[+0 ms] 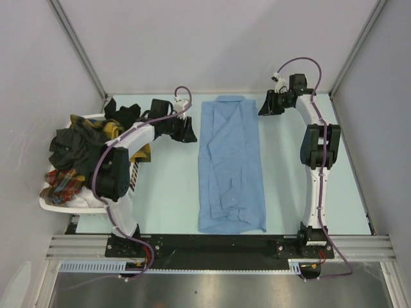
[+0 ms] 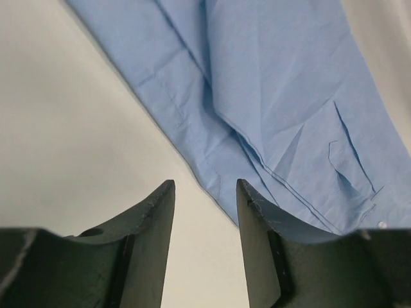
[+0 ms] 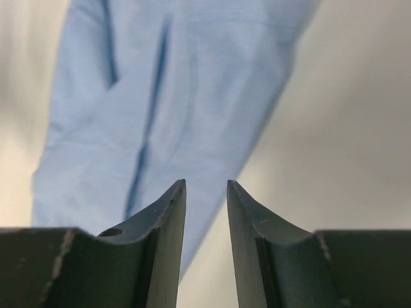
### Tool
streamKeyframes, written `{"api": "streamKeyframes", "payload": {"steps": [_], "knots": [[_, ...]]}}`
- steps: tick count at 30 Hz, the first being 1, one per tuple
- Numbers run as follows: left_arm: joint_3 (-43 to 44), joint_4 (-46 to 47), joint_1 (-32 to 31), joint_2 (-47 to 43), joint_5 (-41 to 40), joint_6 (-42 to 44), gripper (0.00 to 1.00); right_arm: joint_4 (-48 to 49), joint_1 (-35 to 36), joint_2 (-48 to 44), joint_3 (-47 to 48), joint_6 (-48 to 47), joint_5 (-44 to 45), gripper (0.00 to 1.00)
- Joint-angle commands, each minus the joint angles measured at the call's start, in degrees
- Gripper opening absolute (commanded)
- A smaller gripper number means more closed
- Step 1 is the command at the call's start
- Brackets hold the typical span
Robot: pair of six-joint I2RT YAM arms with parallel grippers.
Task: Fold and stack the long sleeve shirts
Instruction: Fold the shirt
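Note:
A light blue shirt (image 1: 230,163) lies flat in a long strip down the middle of the table, sleeves folded in. It also shows in the left wrist view (image 2: 276,102) and in the right wrist view (image 3: 173,109). My left gripper (image 1: 186,131) is open and empty just left of the shirt's upper edge; between its fingertips (image 2: 205,186) I see bare table. My right gripper (image 1: 264,108) is open and empty just right of the shirt's far right corner, its fingertips (image 3: 206,185) over that edge. Dark green-black, yellow-black plaid and red plaid shirts (image 1: 74,151) are piled in the basket.
A white slatted basket (image 1: 58,206) stands at the table's left edge, heaped with shirts. Grey walls enclose the table on three sides. The metal rail (image 1: 218,247) with the arm bases runs along the near edge.

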Motion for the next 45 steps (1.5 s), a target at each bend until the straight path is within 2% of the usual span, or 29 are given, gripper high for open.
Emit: {"api": "streamKeyframes", "payload": {"steps": [1, 3, 5, 6, 9, 10, 11, 12, 13, 14, 15, 17, 18, 19, 20, 21, 22, 23, 25, 26, 28, 29, 32, 33, 37, 43, 45], "knots": [[0.52, -2.32, -1.8, -5.06, -1.63, 8.69, 0.49, -3.99, 2.78, -8.92, -4.84, -1.62, -4.47, 0.37], [0.79, -4.53, -3.9, -6.37, -2.07, 11.74, 0.49, -7.4, 3.48, -10.84, -8.69, -1.53, -6.49, 0.36], [-2.61, -5.42, -5.83, -9.44, -2.59, 15.61, 0.49, -9.35, 3.92, -12.87, -12.65, -2.49, -7.38, 0.35], [-4.47, -5.34, -8.11, -13.11, -3.2, 20.42, 0.51, -10.49, 4.18, -16.19, -18.24, -3.63, -8.77, 0.37], [-12.38, -5.25, -12.15, -19.81, -7.24, 29.91, 0.52, -10.85, 4.36, -23.49, -27.32, -11.44, -9.66, 0.41], [-14.57, -4.64, -13.22, -25.31, -8.73, 32.14, 0.52, -10.68, 4.53, -29.87, -33.7, -18.07, -9.4, 0.43], [-19.55, -3.59, -14.18, -28.33, -10.84, 34.25, 0.52, -8.59, 4.54, -33.5, -37.24, -20.75, -7.4, 0.44], [-22.47, -1.66, -15.5, -32.18, -13.73, 36.79, 0.57, -7.09, 4.54, -36.93, -40.59, -23.04, -6.34, 0.49], [-25.11, 1.75, -15.69, -38.4, -13.58, 37.51, 0.66, -5.85, 4.54, -44.44, -47.15, -28.81, -5.63, 0.53], [-29.4, 3.35, -15.78, -41.59, -12.89, 38.21, 0.78, -4.71, 4.54, -47.48, -49.82, -30.52, -4.75, 0.62], [-31.45, 4.85, -15.86, -43.98, -8.7, 39.09, 0.99, -1.83, 4.54, -50.82, -52.72, -31.75, -4.83, 0.82], [-34.53, 4.96, -16.56, -48.02, -4.2, 40.85, 0.99, 0.48, 4.36, -57.4, -59.04, -36.38, -7.36, 0.88], [-34.89, 3.64, -16.83, -48.65, 0.17, 40.86, 1.0, -1.6, 4.62, -58.83, -59.86, -39.99, -8.77, 0.9], [-34.9, 2.06, -17.18, -48.83, 2.22, 41.12, 1.0, -4.75, 5.06, -60.5, -61.17, -52.9, -12.01, 0.91], [-34.2, -1.26, -18.4, -48.23, 4.59, 45.82, 1.0, -15.58, 5.85, -60.78, -61.36, -61.65, -12.56, 0.93], [-33.58, -7.99, -19.98, -47.26, 4.7, 47.96, 0.99, -22.47, 6.72, -60.95, -61.88, -70.26, -12.22, 0.93], [-33.93, -9.02, -22.26, -46.56, 1.05, 48.24, 0.99, -27.24, 7.69, -61.22, -63.46, -77.83, -9.34, 0.93], [-35.24, -9.03, -26.28, -47.16, -0.99, 48.85, 0.99, -28.94, 9.27, -63.31, -68.08, -81.74, -8.1, 0.88], [-42.14, -5.18, -28.25, -50.57, -1.36, 50.96, 0.99, -26.86, 9.28, -68.22, -74.6, -87.28, -7.03, 0.86], [-44.71, -2.55, -31.65, -54.25, -2.67, 51.75, 0.99, -25.63, 9.98, -74.34, -81.07, -92.36, -6.59, 0.86], [-48.94, 0.2, -35.88, -54.9, -6.18, 54.03, 0.99, -21.25, 12.7, -79.65, -86.12, -93.72, -4.58, 0.86], [-49.66, 1.42, -38.69, -53.85, -6.98, 54.56, 0.96, -20.44, 16.19, -84.2, -90.06, -94.25, -4.22, 0.83], [-50.71, 3.1, -42.82, -51.3, -9.0, 54.57, 0.9, -20.17, 20.78, -88.02, -94.05, -96.97, -3.16, 0.74], [-51.07, 5.71, -43.98, -49.38, -10.23, 54.4, 0.89, -19.3, 23.06, -89.94, -96.32, -95.24, -3.34, 0.74], [-51.86, 9.6, -48.03, -44.98, -14.8, 55.45, 0.87, -11.14, 28.61, -91.45, -100.46, -91.54, -1.24, 0.7], [-51.07, 10.31, -50.4, -40.93, -17.18, 58.7, 0.84, -6.73, 30.73, -87.68, -103.02, -92.59, 1.23, 0.53], [-50.63, 10.31, -50.4, -39.7, -17.36, 58.88, 0.72, -5.76, 30.64, -87.15, -103.46, -92.67, 1.15, 0.47]]}}
